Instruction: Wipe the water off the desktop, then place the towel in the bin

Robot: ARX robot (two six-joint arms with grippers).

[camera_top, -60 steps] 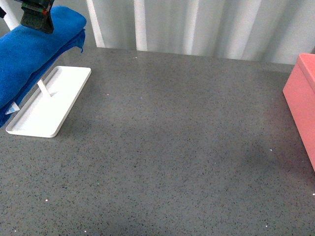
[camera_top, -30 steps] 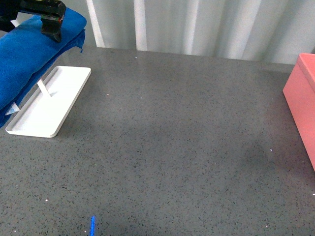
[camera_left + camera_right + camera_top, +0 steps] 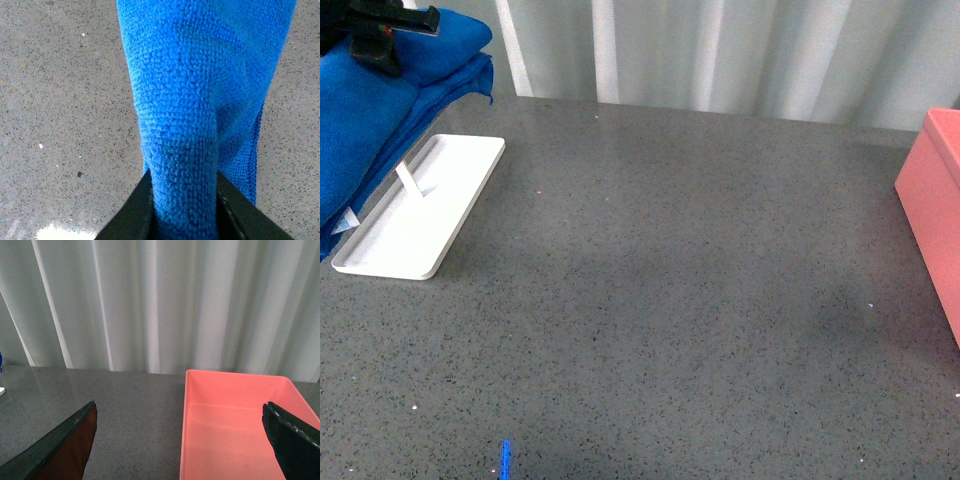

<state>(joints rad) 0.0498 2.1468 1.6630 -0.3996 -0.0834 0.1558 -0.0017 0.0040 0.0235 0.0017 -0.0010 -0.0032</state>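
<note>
The bright blue towel [image 3: 375, 120] hangs at the far left of the front view, over the white tray. My left gripper [image 3: 380, 35] is shut on its top fold. In the left wrist view the towel [image 3: 200, 100] is pinched between both black fingers [image 3: 131, 215] and hangs down over the speckled grey desktop [image 3: 60, 100]. The salmon-pink bin [image 3: 935, 200] stands at the right edge of the desktop [image 3: 670, 300]. My right gripper [image 3: 180, 440] is open and empty, its fingers either side of the bin [image 3: 235, 425], which is empty. No water shows on the desktop.
A flat white tray [image 3: 420, 215] with a short upright white peg [image 3: 408, 182] lies at the left under the towel. White pleated curtains [image 3: 720, 50] close off the back edge of the desktop.
My left gripper has shifted left and slightly down with the towel's top fold bunched in it. The tray and bin have not moved.
</note>
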